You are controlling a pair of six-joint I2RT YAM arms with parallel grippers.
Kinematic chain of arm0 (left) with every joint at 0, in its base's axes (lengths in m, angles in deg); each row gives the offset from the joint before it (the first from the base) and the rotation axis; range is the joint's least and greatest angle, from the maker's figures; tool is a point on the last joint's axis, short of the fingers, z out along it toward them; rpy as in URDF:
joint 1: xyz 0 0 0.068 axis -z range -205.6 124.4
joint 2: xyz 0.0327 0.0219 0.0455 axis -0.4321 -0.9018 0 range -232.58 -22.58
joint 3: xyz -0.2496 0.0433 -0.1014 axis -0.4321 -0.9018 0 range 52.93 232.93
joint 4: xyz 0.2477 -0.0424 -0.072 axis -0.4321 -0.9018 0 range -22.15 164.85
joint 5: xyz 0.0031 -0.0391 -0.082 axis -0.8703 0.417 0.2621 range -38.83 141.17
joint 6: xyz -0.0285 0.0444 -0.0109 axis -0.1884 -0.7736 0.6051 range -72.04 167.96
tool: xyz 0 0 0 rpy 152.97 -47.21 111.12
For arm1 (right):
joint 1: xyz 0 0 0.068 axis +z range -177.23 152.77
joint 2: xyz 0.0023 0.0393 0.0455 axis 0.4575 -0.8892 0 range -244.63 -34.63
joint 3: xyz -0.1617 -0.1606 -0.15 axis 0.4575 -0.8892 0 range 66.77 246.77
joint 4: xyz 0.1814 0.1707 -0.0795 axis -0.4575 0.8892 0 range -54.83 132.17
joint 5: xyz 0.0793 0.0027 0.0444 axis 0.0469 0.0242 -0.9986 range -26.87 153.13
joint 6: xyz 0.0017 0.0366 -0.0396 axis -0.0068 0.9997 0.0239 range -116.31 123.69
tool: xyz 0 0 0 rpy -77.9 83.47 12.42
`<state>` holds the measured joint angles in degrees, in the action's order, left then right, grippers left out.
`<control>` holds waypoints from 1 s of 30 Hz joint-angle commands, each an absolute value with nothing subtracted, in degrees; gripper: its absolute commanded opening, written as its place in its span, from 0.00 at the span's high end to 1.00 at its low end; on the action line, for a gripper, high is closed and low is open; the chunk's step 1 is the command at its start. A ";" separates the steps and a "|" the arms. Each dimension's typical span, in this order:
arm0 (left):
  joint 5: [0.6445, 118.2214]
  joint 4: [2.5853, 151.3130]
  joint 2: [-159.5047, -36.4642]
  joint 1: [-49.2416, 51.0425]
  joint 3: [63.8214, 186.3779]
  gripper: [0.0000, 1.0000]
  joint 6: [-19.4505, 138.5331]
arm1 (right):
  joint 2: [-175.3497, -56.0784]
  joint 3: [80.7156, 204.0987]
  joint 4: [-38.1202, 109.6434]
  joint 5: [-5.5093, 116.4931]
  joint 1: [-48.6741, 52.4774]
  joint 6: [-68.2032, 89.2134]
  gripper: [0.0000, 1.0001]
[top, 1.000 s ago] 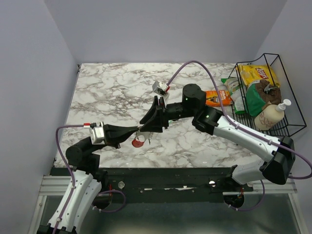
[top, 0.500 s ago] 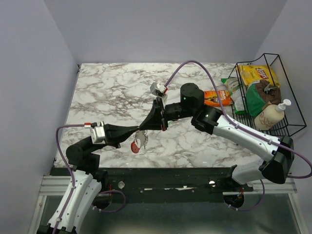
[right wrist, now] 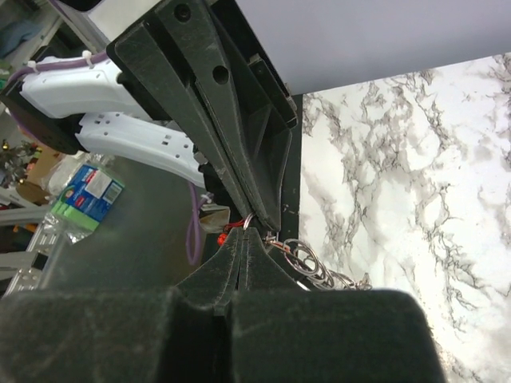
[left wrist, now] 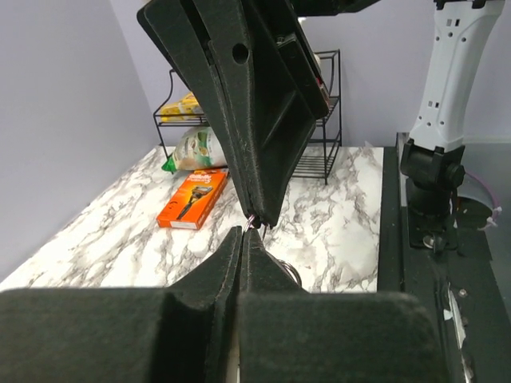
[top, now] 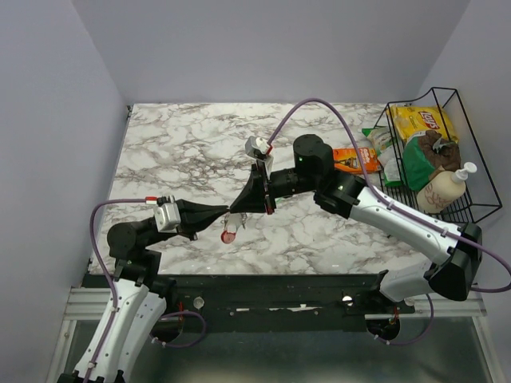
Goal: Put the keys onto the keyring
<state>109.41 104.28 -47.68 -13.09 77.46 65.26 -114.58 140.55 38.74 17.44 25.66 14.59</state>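
Item: key-and-ring assembly, held in the air over the near middle of the marble table point(top: 176, 152). Nearest, the left gripper point(top: 226, 211) reaches in from 9 o'clock with its fingers pressed flat together to a fine point. One red key point(top: 228, 236) hangs at 6 o'clock just below that point, clear of the table top. At the point itself sits the keyring point(left wrist: 253, 221), a tiny thin metal loop, with a few silver links point(right wrist: 307, 259) trailing beside it. The right gripper point(top: 237, 209) comes in from 3 o'clock, likewise fully closed, tip to tip with the left. Which of the two pinches the loop, and which a key, is too small to tell. Handling, as judged: light, stiff, smooth metal that is apt to slip or swivel in the pads. The ring is best held across its flat with the split end left free, and a key by its plastic head. Farther off, at 2 o'clock, lie an orange packet point(top: 351, 160) and a wire basket point(top: 411, 97). No green or yellow key is visible.
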 commanded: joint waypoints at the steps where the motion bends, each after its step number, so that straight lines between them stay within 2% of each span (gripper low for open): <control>1: 111.73 94.55 -48.24 -13.21 82.45 0.70 57.56 | -114.09 143.76 44.21 18.57 26.04 11.87 0.99; 3: 111.82 90.60 -48.42 -13.21 84.30 0.63 55.88 | -114.09 144.38 45.18 18.84 25.95 11.16 0.99; 8: 114.35 83.56 -50.25 -13.21 88.34 0.63 50.53 | -114.26 146.31 49.49 19.97 25.95 8.44 0.99; 15: 122.44 60.74 -58.08 -13.21 100.37 0.65 37.01 | -114.88 150.44 57.75 21.91 25.86 1.94 0.99; 18: 122.80 57.10 -59.23 -13.21 102.32 0.65 34.87 | -114.44 150.18 58.02 21.91 25.77 1.49 0.99; 23: 120.78 59.89 -57.65 -13.21 101.10 0.64 37.67 | -113.65 148.69 55.30 22.17 25.77 3.51 0.99; 30: 119.11 77.70 -54.22 -13.21 93.73 0.64 50.40 | -108.38 140.00 38.26 24.11 25.77 14.14 0.99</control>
<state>119.55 66.42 -56.05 -13.11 97.29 41.74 -112.45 143.06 50.15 22.32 25.66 8.20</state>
